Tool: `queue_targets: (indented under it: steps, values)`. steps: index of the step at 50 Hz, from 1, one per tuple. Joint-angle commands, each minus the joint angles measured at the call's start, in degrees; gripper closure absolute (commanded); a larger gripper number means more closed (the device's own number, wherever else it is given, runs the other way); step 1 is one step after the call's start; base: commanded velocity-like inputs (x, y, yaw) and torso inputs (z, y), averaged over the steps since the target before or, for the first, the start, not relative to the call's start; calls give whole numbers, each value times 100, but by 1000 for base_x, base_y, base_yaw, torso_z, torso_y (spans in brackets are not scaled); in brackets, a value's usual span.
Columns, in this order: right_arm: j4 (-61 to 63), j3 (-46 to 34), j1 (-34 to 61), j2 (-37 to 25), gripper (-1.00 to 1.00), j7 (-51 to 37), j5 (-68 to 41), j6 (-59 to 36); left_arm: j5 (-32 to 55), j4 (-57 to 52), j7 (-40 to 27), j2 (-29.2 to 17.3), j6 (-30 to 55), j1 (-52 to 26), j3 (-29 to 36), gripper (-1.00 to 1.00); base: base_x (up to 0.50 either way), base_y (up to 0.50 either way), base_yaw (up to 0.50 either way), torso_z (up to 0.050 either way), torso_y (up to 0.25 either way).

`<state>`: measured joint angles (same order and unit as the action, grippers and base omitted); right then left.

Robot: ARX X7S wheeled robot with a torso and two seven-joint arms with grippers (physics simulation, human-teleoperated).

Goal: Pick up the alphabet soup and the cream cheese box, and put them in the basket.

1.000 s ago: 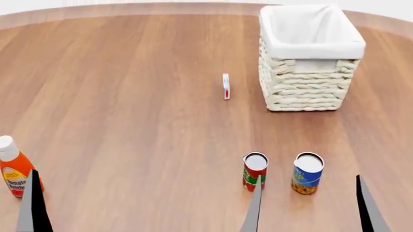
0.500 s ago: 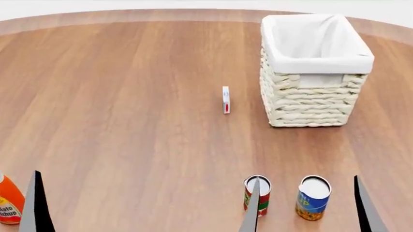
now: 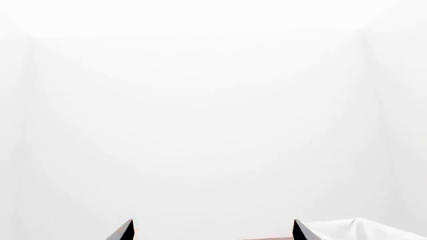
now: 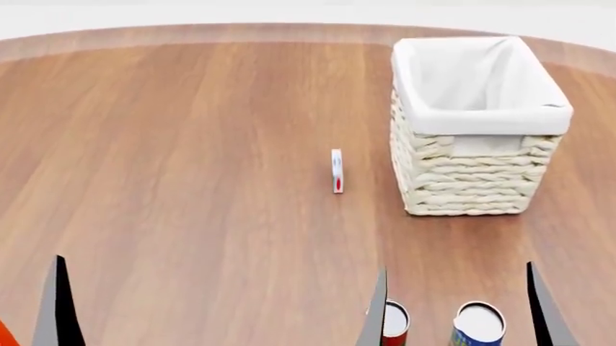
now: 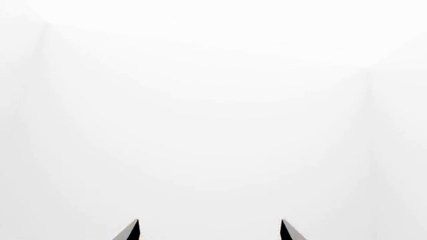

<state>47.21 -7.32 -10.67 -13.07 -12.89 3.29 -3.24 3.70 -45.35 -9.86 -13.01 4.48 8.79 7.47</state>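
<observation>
The cream cheese box (image 4: pixel 337 171) stands on edge mid-table, left of the wicker basket (image 4: pixel 469 180). Two cans stand at the front edge of the head view, one red and green (image 4: pixel 396 326), one blue and yellow (image 4: pixel 478 326). I cannot read which is the alphabet soup. My right gripper (image 4: pixel 456 311) is open, its fingers rising either side of the cans and nearer the camera; it holds nothing (image 5: pixel 209 231). My left gripper (image 3: pixel 212 231) is open and empty. Of its fingers (image 4: pixel 58 310), only one shows in the head view.
An orange ketchup bottle (image 4: pixel 4 337) peeks in at the front left corner. The round wooden table (image 4: pixel 192 144) ends in a curved far edge. The basket's white cloth lining (image 3: pixel 367 229) shows in the left wrist view.
Everything on the table has slid down the head view: the basket and box sit lower, and the cans and bottle are now cut by the bottom edge. The gripper fingers keep their place in the frame.
</observation>
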Motion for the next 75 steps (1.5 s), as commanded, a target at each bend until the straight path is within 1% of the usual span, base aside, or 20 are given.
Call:
queue_targets:
  steps: [1, 75]
  values:
    - [-2, -14, 8, -46, -100, -35, -31, -8, -7, 17, -45, -35, 14, -31, 45, -100, 203, 0, 0, 0, 0]
    - [29, -108, 101, -276, -100, -255, -131, -104, 155, 12, -289, -222, 54, -183, 210, -100, 206, 0, 0, 0, 0]
